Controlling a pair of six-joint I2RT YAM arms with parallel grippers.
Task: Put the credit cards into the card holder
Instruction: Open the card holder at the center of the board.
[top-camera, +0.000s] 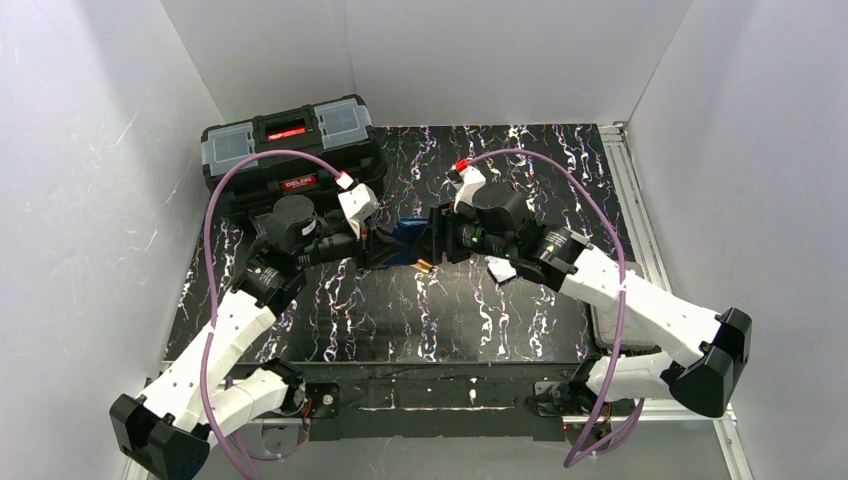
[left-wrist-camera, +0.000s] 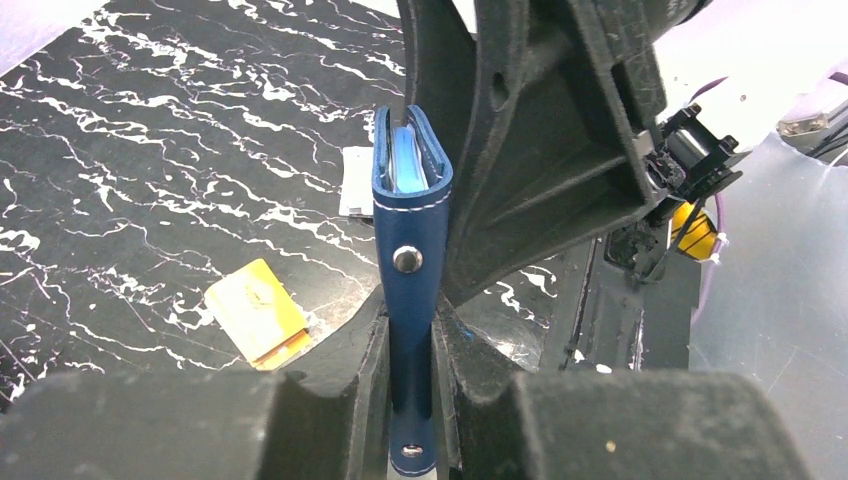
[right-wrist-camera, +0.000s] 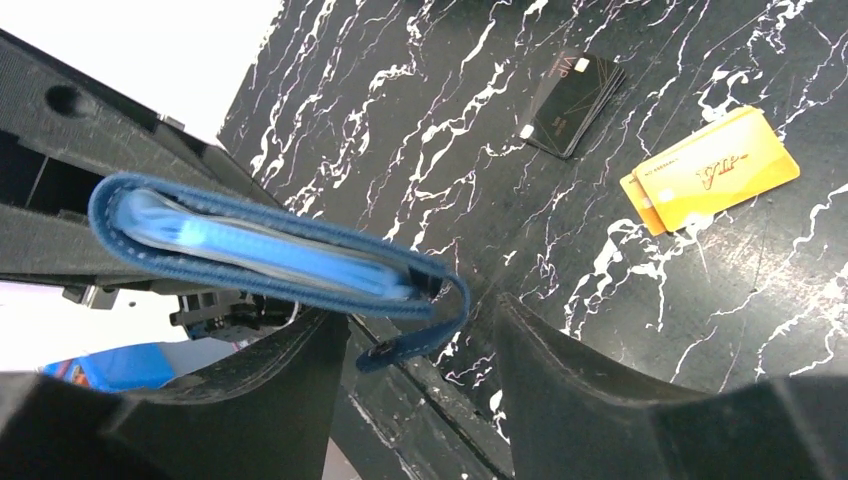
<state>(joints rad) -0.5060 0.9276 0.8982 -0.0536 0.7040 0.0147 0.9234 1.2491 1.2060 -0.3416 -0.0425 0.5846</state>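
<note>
**Left wrist view: card holder (left-wrist-camera: 410, 230) clamped upright**

Shows left tool (left-wrist-camera: 410, 330) closed on the navy holder, edge-on, snap stud facing, light blue lining at 12 o'clock; orange-yellow cards (left-wrist-camera: 255, 312) flat on the table (left-wrist-camera: 150, 150) at 8 o'clock. From right wrist view alone: snap tab (right-wrist-camera: 415, 342) hanging loose between the spread, empty fingers of right tool (right-wrist-camera: 415, 320); dark card stack (right-wrist-camera: 578, 100) at 1 o'clock. From top external: held aloft over mid-table.
</note>
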